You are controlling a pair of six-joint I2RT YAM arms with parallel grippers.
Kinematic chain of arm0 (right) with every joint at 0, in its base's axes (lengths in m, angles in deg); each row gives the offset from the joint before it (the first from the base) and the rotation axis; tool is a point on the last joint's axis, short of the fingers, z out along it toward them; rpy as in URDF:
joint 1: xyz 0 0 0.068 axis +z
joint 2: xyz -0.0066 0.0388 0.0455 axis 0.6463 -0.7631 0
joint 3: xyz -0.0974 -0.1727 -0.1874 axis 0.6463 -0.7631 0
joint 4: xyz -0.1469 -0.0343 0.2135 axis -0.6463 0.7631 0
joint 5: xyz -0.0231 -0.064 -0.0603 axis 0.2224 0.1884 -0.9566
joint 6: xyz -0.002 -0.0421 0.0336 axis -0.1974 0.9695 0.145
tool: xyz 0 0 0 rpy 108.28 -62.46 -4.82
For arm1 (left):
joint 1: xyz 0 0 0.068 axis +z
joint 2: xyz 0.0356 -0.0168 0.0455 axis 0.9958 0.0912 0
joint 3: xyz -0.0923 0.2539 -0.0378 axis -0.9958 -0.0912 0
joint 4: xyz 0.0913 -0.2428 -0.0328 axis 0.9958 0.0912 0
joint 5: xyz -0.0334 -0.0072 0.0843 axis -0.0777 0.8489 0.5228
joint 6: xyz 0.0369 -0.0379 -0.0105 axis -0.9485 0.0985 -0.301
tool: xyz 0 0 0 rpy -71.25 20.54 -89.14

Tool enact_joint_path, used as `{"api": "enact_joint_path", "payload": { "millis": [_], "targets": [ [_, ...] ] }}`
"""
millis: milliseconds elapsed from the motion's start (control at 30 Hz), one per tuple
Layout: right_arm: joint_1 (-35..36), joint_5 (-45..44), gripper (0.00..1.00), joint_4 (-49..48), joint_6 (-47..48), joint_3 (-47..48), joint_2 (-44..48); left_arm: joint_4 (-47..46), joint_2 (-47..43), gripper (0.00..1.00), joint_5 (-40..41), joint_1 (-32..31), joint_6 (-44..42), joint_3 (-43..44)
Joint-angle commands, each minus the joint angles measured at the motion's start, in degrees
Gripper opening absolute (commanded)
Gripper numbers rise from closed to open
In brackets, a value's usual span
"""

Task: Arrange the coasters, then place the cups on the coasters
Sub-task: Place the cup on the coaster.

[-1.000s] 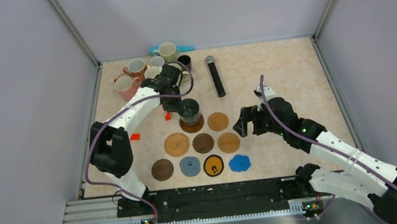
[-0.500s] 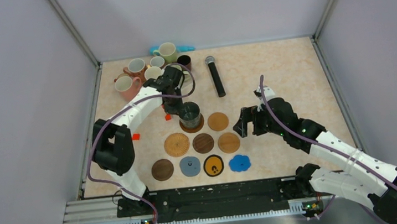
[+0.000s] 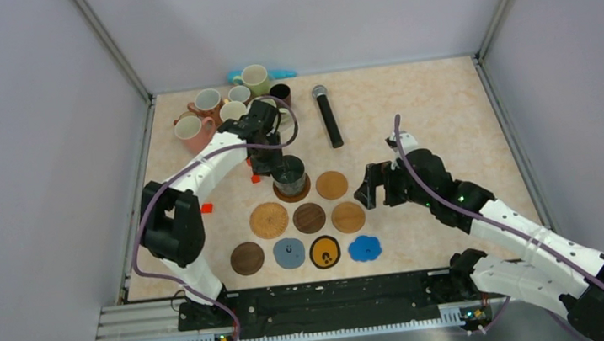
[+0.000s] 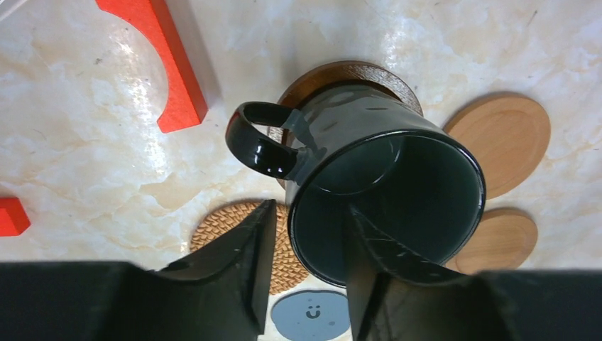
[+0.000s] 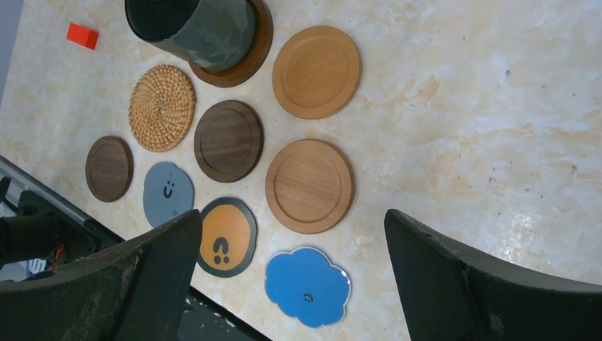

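Dark green cup [image 3: 289, 172] stood upright on a dark wooden coaster [image 3: 292, 192] at the far left of the coaster group, its handle [image 4: 255, 142] toward the left side of the bench [image 3: 428, 115]. The coaster's rim showed past the cup base on the far side.

Left pincer [image 4: 310, 213] sat over the cup's rim, one finger [image 4: 248, 249] outside the wall below the handle and the other [image 4: 369, 249] inside the cup. The jaws stood parted wider than the wall, with a gap visible at the outer finger; not pinching.

Other coasters lay flat and bare:
- far row: tan wooden coaster [image 3: 331, 184] just beside the cup
- middle row: woven coaster [image 3: 269, 220], dark round coaster [image 3: 309, 217], second tan coaster [image 3: 348, 216]
- near row: brown coaster [image 3: 247, 258], grey-blue coaster [image 3: 289, 252], black-and-yellow coaster [image 3: 324, 252], blue scalloped coaster [image 3: 364, 248]

Remaining cups were clustered at the far left corner, off the coasters: two pink cups [image 3: 189, 130], two white cups [image 3: 232, 110], a pale green cup [image 3: 255, 77], a black cup [image 3: 279, 93]. Some were partly hidden by the left arm.

Right pincer [image 3: 371, 187] hung above the bench to the right of the coasters, jaws wide apart, holding nothing.

A black microphone [image 3: 328, 115] lay right of the cup cluster. Two small red pieces [image 3: 205, 208] lay left of the coasters
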Motion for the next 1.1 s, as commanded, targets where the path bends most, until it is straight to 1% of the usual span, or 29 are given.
{"api": "enact_joint_path", "payload": {
  "millis": [0, 67, 133, 167, 333, 400, 567, 633, 733, 967, 1067],
  "targets": [
    [0.0, 0.2, 0.99, -2.1, -0.3, -0.9, -0.1, -2.4, -4.3, 0.47, -2.0, -0.2, 0.2, 3.0],
    [-0.1, 0.2, 0.99, -2.1, -0.2, -1.0, -0.2, -2.8, -5.7, 0.52, -0.8, -0.2, -0.1, 4.2],
    [0.0, 0.2, 0.98, -2.1, -0.2, -1.0, -0.3, -4.1, -7.2, 0.64, 3.0, -0.1, -0.6, 5.1],
    [0.0, 0.2, 0.99, -2.1, -0.1, -0.9, -0.3, -4.7, -7.9, 0.66, 5.4, -0.2, -0.5, 5.5],
    [0.0, 0.3, 0.98, -2.0, 0.0, 0.2, -1.5, -12.7, -10.3, 0.66, 19.9, 0.2, -3.9, 5.4],
    [0.0, 0.4, 0.98, -1.9, 0.0, 0.9, -2.2, -14.3, -9.8, 0.65, 23.3, 1.4, -3.1, 6.5],
    [0.0, 0.6, 0.98, -1.2, 0.2, 2.4, -3.0, -16.1, -6.0, 0.59, 23.6, 5.2, -0.6, 11.5],
    [0.0, 0.5, 0.98, -1.0, 0.3, 2.8, -3.3, -17.5, -4.4, 0.56, 22.3, 6.7, 1.5, 12.2],
    [0.0, 0.5, 0.98, -0.6, 0.7, 3.5, -3.9, -21.6, -1.7, 0.55, 19.5, 7.7, 3.5, 11.9],
    [0.0, 0.6, 0.98, -0.5, 1.0, 4.0, -5.0, -25.7, 6.3, 0.54, 19.0, 8.3, 10.8, 13.5],
    [0.0, 0.6, 0.98, -0.4, 1.4, 4.0, -5.1, -27.6, 8.6, 0.54, 18.8, 8.5, 11.3, 13.8]
  ]
}}
